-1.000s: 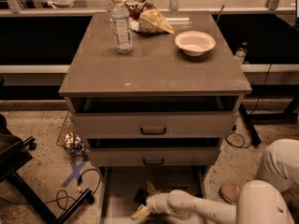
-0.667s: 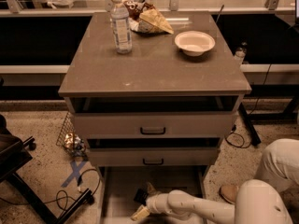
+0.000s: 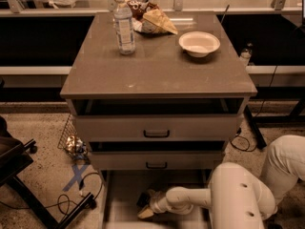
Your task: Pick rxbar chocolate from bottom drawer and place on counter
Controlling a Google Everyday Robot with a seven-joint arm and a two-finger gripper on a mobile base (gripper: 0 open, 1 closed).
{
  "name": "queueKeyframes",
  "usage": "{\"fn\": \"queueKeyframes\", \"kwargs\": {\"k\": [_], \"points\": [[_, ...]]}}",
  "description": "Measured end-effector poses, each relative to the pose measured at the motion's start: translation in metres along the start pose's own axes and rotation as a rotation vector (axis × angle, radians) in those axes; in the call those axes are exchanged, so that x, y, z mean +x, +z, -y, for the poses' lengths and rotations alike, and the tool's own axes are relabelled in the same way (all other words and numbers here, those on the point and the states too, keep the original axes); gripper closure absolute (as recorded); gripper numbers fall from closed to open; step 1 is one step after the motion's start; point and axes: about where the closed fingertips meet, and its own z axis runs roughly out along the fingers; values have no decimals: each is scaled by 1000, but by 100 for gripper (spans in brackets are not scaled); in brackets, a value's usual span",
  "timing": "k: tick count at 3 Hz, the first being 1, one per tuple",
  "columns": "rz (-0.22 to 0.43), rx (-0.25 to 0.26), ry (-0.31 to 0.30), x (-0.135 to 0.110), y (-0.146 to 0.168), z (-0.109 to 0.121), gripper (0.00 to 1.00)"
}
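My gripper (image 3: 145, 206) is low inside the open bottom drawer (image 3: 121, 190), at the lower edge of the camera view, with the pale arm (image 3: 238, 194) reaching in from the right. A small dark shape (image 3: 142, 198) lies right at the gripper's tip on the drawer floor. It may be the rxbar chocolate, but I cannot tell whether it is held. The counter (image 3: 157, 68) is the grey-brown top of the cabinet above.
On the counter stand a water bottle (image 3: 124, 24), a white bowl (image 3: 199, 43) and a tan-and-brown snack bag (image 3: 153, 20). The top drawer (image 3: 157, 128) is closed, above the second drawer front (image 3: 156, 161). A black chair base (image 3: 28, 185) and cables are on the floor at the left.
The arm's big elbow segment has shifted a little to the left. The gripper has stayed at nearly the same spot in the bottom drawer.
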Motion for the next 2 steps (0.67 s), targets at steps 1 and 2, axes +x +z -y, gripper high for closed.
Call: {"fn": "queueKeyframes", "kwargs": {"k": [1, 2], "points": [[-79, -2, 3, 25, -3, 3, 48], [-79, -2, 3, 21, -6, 3, 72]]}}
